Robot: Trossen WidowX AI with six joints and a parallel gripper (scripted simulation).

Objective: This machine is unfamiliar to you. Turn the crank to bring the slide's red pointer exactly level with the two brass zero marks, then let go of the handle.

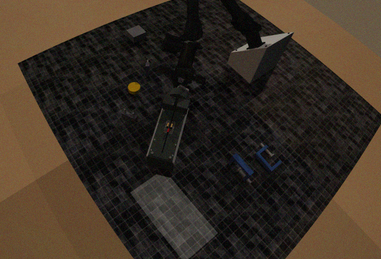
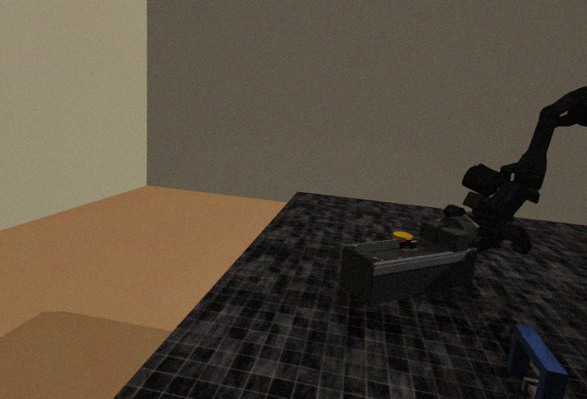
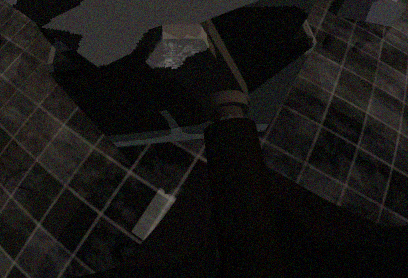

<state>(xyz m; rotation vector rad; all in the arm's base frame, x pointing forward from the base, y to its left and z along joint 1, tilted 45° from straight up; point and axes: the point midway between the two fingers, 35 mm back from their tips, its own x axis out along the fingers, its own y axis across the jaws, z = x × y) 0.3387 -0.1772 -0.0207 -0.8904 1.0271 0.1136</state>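
The machine [image 1: 164, 139] [image 2: 407, 264] is a long dark box with a slotted slide on top, lying in the middle of the checkered mat. Its red pointer [image 1: 168, 129] [image 2: 401, 243] sits just on the near side of the two brass zero marks [image 1: 169, 124] [image 2: 413, 243], close to them but not level. My gripper [image 1: 183, 83] [image 2: 489, 239] is at the machine's far end, shut on the crank handle [image 3: 230, 103]. In the wrist view the dark fingers fill the lower middle and the crank housing looms above them.
A yellow disc [image 1: 133, 87] [image 2: 402, 234] lies left of the machine. A grey block [image 1: 136, 31] and a small peg [image 1: 147, 63] lie farther back. A white wedge [image 1: 258, 56] stands right. Blue bracket pieces [image 1: 243, 164] [image 1: 268, 158] [image 2: 535, 351] lie at the near right. A pale translucent rectangle [image 1: 172, 216] lies in front.
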